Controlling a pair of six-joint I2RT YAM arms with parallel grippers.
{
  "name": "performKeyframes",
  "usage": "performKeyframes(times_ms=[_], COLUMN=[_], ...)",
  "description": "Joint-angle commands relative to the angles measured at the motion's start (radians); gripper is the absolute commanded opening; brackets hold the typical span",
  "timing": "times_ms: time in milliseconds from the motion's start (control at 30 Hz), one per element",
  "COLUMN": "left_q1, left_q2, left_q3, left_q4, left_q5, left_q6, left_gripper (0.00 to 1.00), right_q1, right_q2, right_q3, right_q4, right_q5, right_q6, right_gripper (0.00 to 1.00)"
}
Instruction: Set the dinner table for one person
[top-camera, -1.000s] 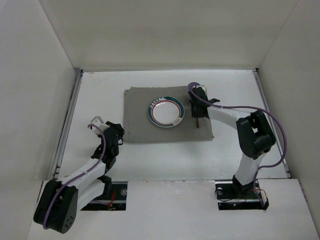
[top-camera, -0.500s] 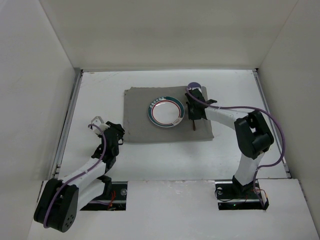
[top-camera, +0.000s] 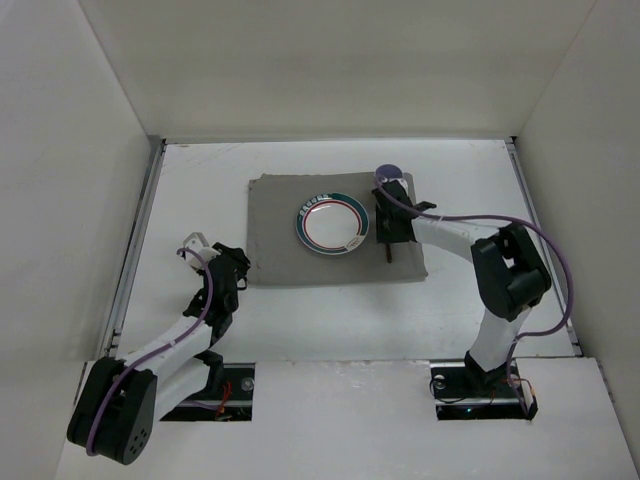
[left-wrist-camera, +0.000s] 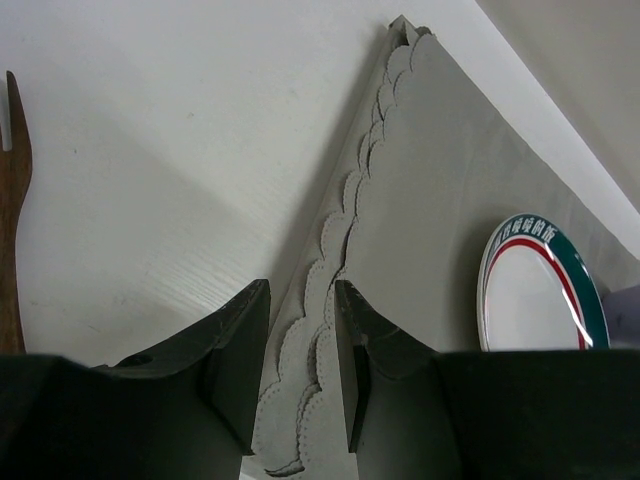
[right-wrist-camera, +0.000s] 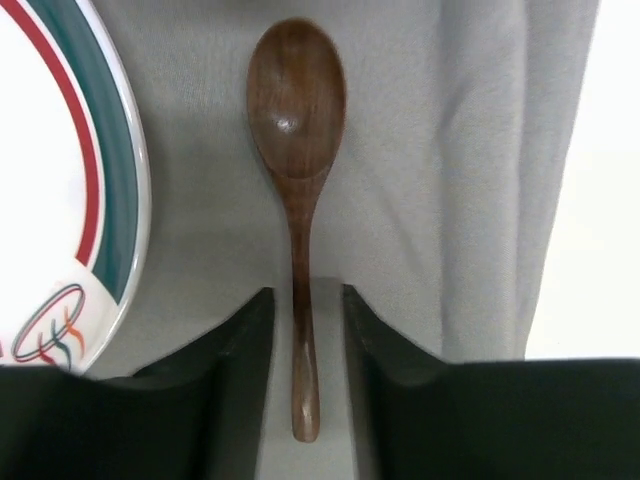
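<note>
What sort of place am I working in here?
Probably a lab test cell staged for dining: plain white walls box in a matte white tabletop, with a grey scalloped cloth mat, round green-rimmed plate and brown wooden spoon.

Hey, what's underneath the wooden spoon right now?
The wooden spoon lies on the grey cloth mat. The dinner table below is covered there by the mat.

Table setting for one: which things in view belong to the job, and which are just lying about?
Belong to the job:
table
grey mat
plate, on the mat
wooden spoon, on the mat right of the plate
wooden fork, on the bare table

Just lying about:
nothing that these views show
</note>
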Motion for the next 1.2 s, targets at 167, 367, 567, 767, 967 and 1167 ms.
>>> performKeyframes(times_ms=[167,367,567,767,967,1167], left_q1=[0.012,0.010,-0.014,-0.042,-0.007,0.076], left_q2=[-0.017,-0.026,-0.014,-0.063,-0.110,-0.130], left_q3=[0.014,0.017,0.076,0.185,0.285,0.336], left_q4=[0.029,0.023,-0.075,-0.344,-0.675,-0.939], left_q5=[-0.026,-0.093,-0.170,-0.233,-0.250,-0.235], left_q6=[0.012,0.054,0.086,0.084,0.049,-0.002], left_gripper=[0.30,0.30,0.31,0.33,0.40,0.44], right_q1=[0.066,0.167,0.256,0.325,0.382,0.414], right_q2=[-0.248,-0.475,-0.607,-0.744,-0.802,-0.871], right_q3=[-0.080,-0.218,-0.399,-0.580,-0.676,-0.785], right_q4=[0.072,0.179,0.337,0.535,0.673,0.800], right_q5=[0.172,0.270,0.310,0.310,0.279,0.272], right_q6=[0.047,0.079,0.102,0.117,0.151,0.167], right_gripper=[0.69,0.91,0.93,0.34,0.23,0.28])
